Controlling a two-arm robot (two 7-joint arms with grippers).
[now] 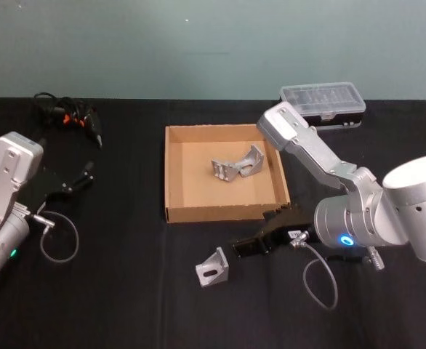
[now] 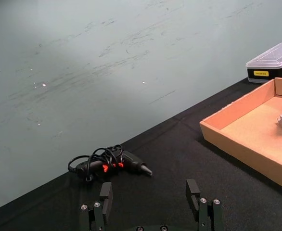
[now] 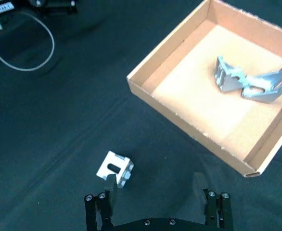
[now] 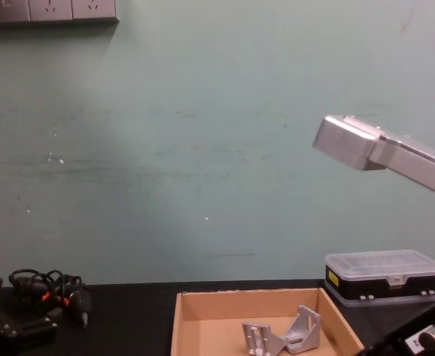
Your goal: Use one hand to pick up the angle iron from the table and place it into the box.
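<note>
One silver angle iron (image 1: 214, 268) lies on the black table (image 1: 126, 291), in front of the tan cardboard box (image 1: 175, 174). Two more angle irons (image 1: 238, 167) rest inside the box. My right gripper (image 1: 260, 234) hovers open just off the box's front right corner, a little right of and behind the loose angle iron. In the right wrist view that angle iron (image 3: 115, 169) sits just ahead of one finger (image 3: 108, 204), with nothing between the fingers of the right gripper (image 3: 160, 204). My left gripper (image 1: 78, 180) is parked open at the far left.
A black case with a clear lid (image 1: 323, 102) stands behind the box at the right. A black tool with a coiled cable (image 1: 67, 116) lies at the back left. Loose grey cables (image 1: 59, 236) hang from both wrists onto the table.
</note>
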